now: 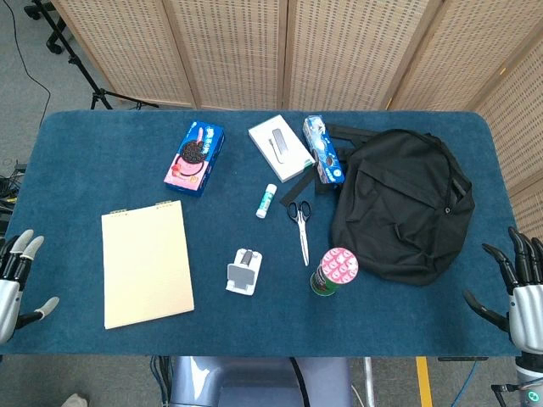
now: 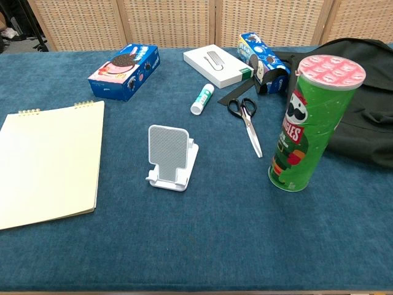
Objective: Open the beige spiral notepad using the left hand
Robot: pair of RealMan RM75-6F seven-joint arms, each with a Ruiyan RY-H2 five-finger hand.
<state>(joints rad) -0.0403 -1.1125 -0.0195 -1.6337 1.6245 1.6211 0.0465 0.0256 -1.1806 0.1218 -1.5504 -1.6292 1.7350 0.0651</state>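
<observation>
— How are the fingers (image 1: pixel 25 248) of the left hand (image 1: pixel 15 275) held?
— Spread apart, nothing gripped; the right hand (image 1: pixel 516 284) likewise.
— And the beige spiral notepad (image 1: pixel 146 265)?
— Laid closed on the table (image 1: pixel 85 161), just beside the left hand.

The head view's edges crop both the left hand (image 1: pixel 17 275) and right hand (image 1: pixel 517 284) (arms unseen).

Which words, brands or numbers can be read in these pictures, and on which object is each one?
"Pringles": on the green can, partly turned away.
"OREO": pressed into the cookie pictured on the blue and pink box, barely legible.
Blue packet beside the backpack: print too blurred to read.
White box, glue stick, notepad: no readable text.
</observation>
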